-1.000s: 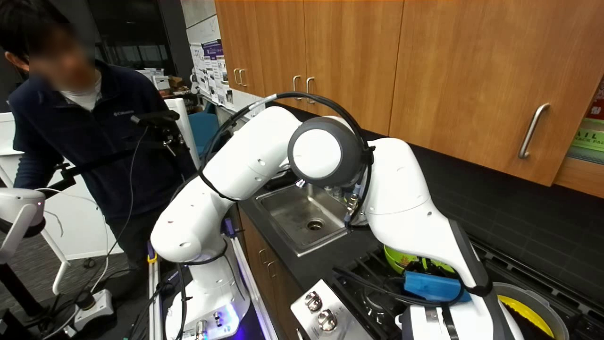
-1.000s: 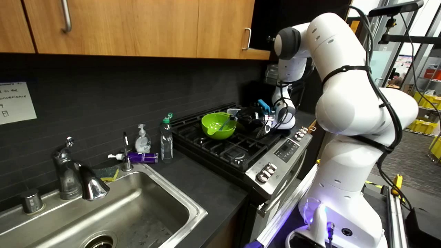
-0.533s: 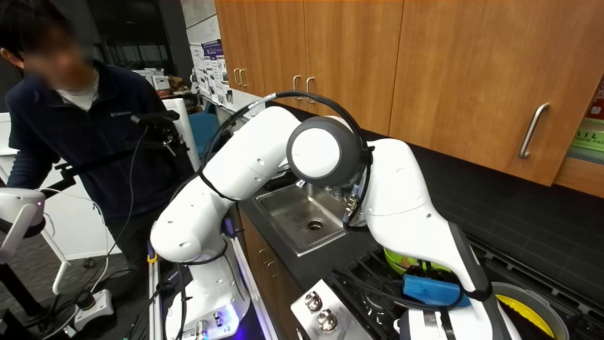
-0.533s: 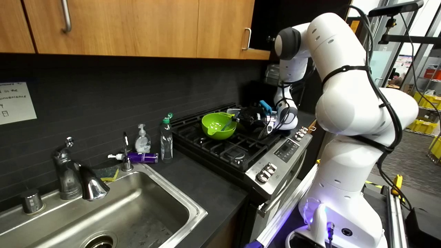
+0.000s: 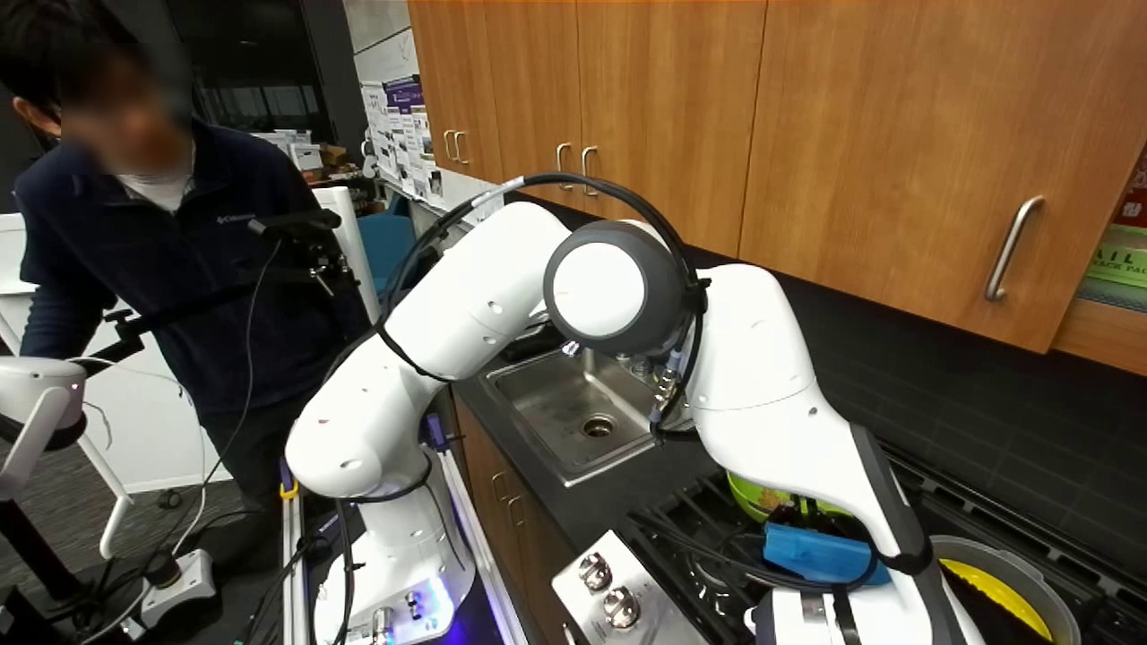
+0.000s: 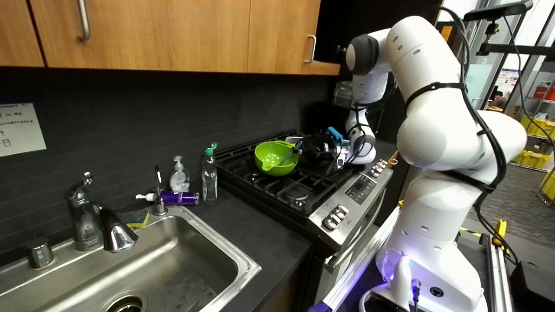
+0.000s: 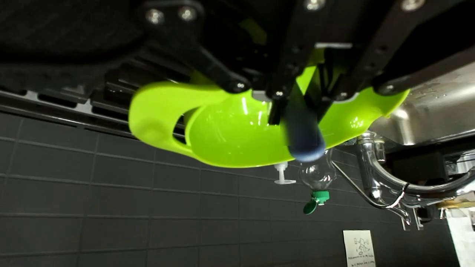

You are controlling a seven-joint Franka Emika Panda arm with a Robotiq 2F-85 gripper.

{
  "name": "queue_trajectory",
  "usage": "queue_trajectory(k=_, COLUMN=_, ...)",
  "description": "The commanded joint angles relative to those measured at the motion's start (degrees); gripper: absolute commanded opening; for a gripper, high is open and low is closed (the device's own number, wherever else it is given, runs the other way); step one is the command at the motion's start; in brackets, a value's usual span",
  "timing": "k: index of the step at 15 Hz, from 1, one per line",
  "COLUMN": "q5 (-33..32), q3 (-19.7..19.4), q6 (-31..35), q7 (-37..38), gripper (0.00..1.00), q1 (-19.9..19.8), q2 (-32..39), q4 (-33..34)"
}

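While fingers (image 7: 274, 114) pinch a blue utensil (image 7: 305, 142), the green bowl's rim (image 7: 239, 162) leaves scant clearance.

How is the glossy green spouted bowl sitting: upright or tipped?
Upright: in an exterior view, the bowl sits on black metal stove grates, its opening facing up.

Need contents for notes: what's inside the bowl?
A blue tool in the claw appears to slant into the bowl; glossy green inner wall shows around it. The bottom isn't fully visible: near wall, claw and tool cover parts, so tool contact there can't be told.
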Motion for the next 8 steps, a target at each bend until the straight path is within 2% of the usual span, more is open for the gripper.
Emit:
queue_trajectory(k=1, q5=-1.1, q3=-0.6, q6=1.7, q7=1.5, gripper=0.05, q1=1.0, q2=-1.5, q4=-0.6)
queue_trajectory(k=8, q5=-1.4, q3=-0.7, q6=2.3, q7=2.4, gripper=0.05, q1=1.4, q2=-1.8, q4=0.1)
